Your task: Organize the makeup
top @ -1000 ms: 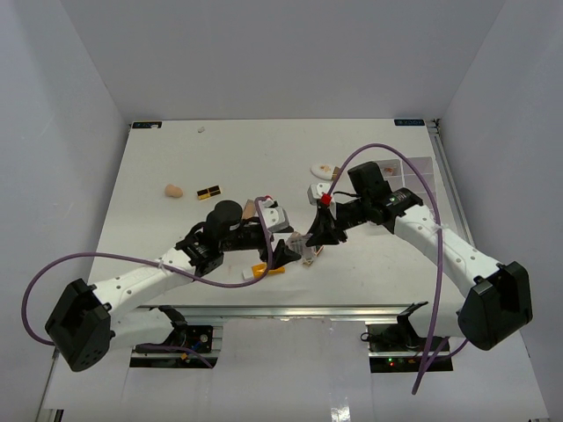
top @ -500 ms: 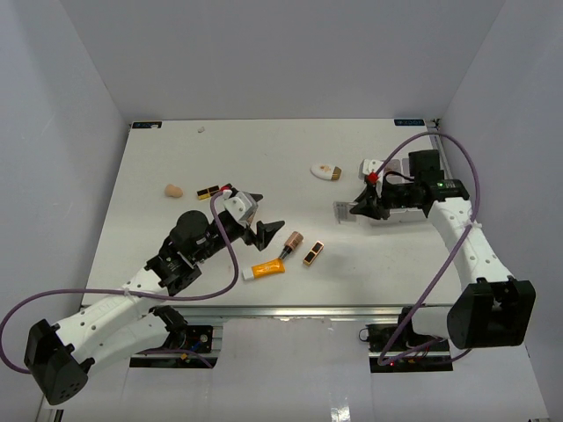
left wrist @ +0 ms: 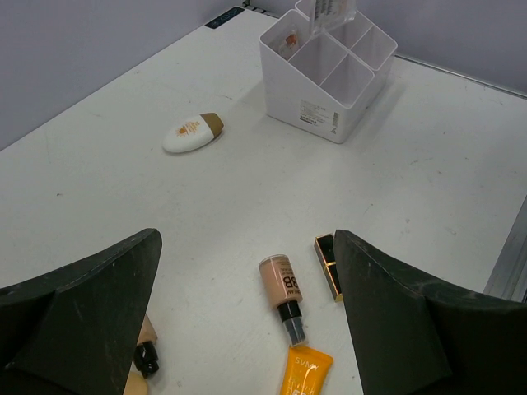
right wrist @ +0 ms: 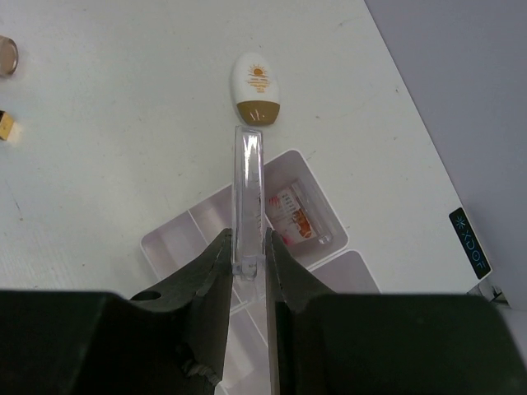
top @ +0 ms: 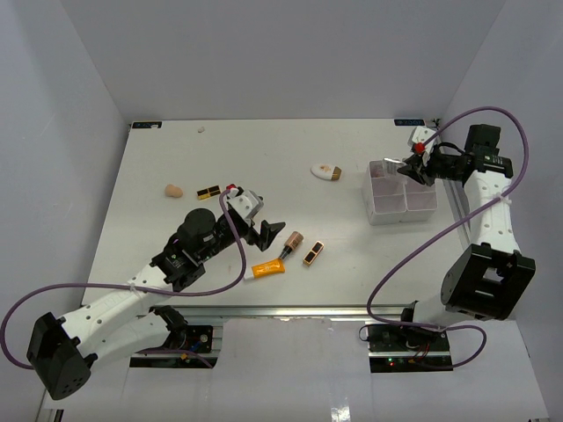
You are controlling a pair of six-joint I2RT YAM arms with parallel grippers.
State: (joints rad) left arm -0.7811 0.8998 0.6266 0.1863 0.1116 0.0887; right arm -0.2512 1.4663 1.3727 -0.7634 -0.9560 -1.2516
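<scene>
Makeup items on a white desk (top: pixel 264 145), numbered left to right in the top view.

1. Beige rounded sponge (top: pixel 173 189), lying alone toward the left side.
2. Small black-gold case (top: pixel 208 191), near the sponge but apart from it.
3. Left jaws, spread wide and holding nothing, above the desk.
4. Orange tube with white cap (top: pixel 268 268), lying flat.
5. Brown cylindrical BB cream bottle (top: pixel 292 243), its dark tip just beside the tube's orange end.
6. Second black-gold case (top: pixel 312 253), just right of the BB cream bottle.
7. White oval compact with brown end (top: pixel 325 171), farther back, alone.
8. White multi-compartment tray (top: pixel 387 216); 1 compartment holds a pink-printed flat packet (right wrist: pixel 292 214).
9. Right jaws, closed narrowly on a clear flat plastic packet (right wrist: pixel 249 181), held on edge above the tray.
</scene>
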